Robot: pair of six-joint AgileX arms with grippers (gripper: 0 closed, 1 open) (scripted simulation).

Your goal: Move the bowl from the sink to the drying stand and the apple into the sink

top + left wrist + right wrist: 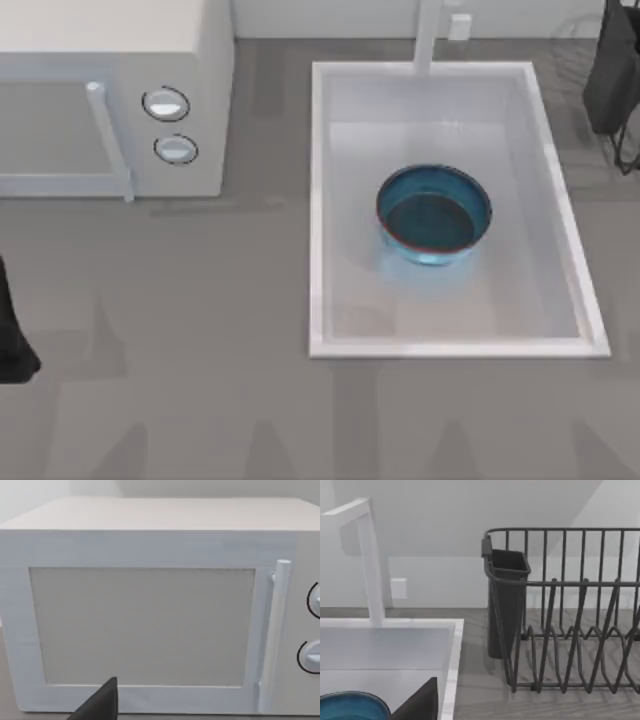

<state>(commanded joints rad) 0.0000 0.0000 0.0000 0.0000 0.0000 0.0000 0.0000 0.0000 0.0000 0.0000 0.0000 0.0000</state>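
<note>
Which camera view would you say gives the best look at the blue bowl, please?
The top view: the whole bowl shows upright in the middle of the sink, rim and inside visible. The right wrist view catches a slice of its rim. The left wrist view faces the microwave instead.

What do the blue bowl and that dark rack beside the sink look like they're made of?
The bowl looks like glazed ceramic or glossy plastic: a shiny deep blue with a thin red rim. The rack seems to be dark coated metal wire, judging by its thin bent bars.
</note>
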